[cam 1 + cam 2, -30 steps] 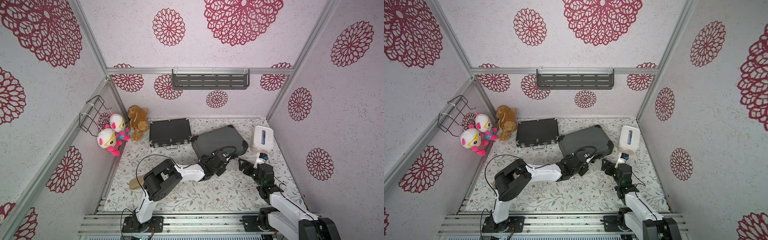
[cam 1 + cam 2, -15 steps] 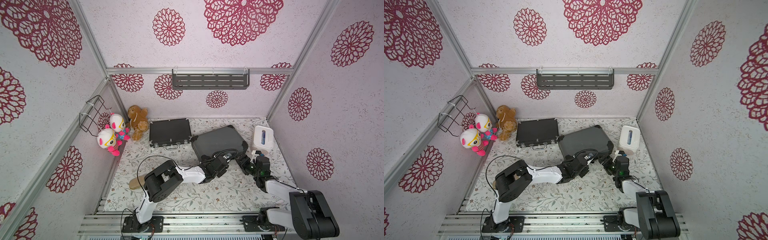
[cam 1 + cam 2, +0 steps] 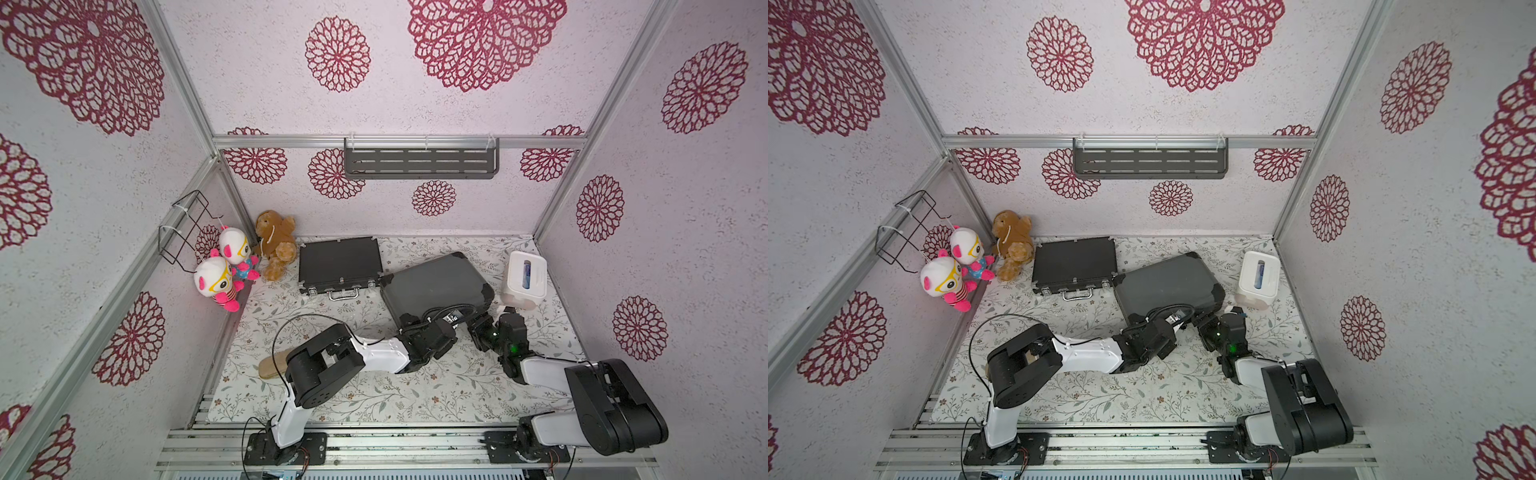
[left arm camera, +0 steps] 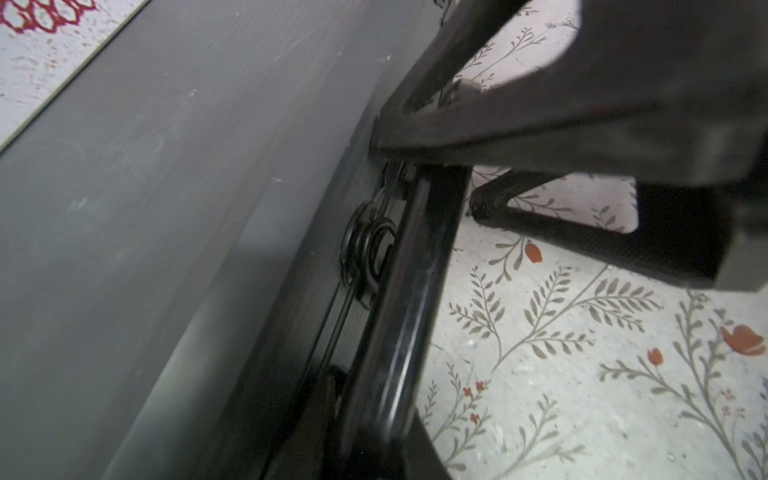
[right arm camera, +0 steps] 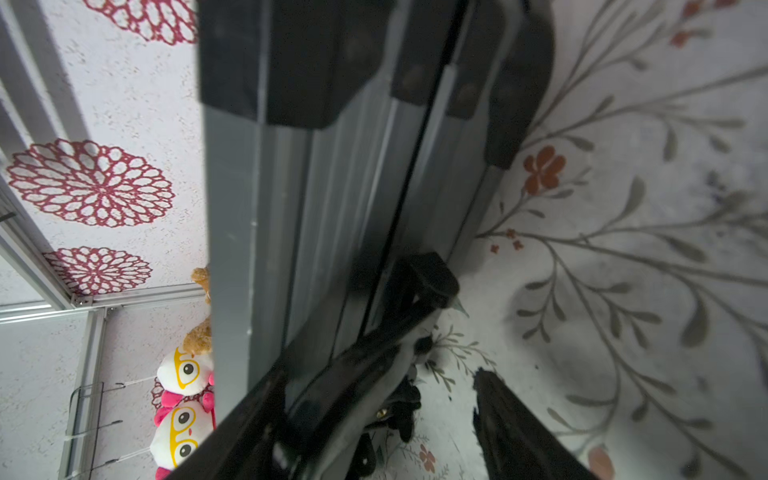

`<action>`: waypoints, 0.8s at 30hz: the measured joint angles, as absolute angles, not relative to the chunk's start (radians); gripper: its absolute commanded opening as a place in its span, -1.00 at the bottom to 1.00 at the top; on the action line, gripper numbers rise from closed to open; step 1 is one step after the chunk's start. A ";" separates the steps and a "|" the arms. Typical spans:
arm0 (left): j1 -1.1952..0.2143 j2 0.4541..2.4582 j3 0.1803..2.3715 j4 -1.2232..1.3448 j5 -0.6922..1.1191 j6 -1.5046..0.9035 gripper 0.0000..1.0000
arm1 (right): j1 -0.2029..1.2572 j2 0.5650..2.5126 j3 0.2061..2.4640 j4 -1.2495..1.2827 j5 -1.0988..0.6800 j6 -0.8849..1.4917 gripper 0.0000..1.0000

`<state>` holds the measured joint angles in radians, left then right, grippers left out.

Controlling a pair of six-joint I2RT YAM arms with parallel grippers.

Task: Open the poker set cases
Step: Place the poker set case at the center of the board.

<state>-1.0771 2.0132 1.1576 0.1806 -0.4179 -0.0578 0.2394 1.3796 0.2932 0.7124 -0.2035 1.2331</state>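
Since the black case [image 3: 338,259] by the back wall and the grey case [image 3: 432,282] at its corner both lie shut, all opening remains: the left gripper [image 4: 430,174], almost closed, sits at the grey case's front edge, hold unclear, the right gripper [image 3: 477,326] spread empty beside it
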 measured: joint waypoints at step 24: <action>-1.021 1.739 1.113 -0.093 -0.498 -0.471 0.47 | 0.313 1.357 0.145 0.830 -0.032 1.264 0.40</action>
<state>-1.0210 1.7386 1.1130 -0.0933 -0.4984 -0.4709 0.3134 1.3575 0.1452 0.8299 -0.0322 1.2644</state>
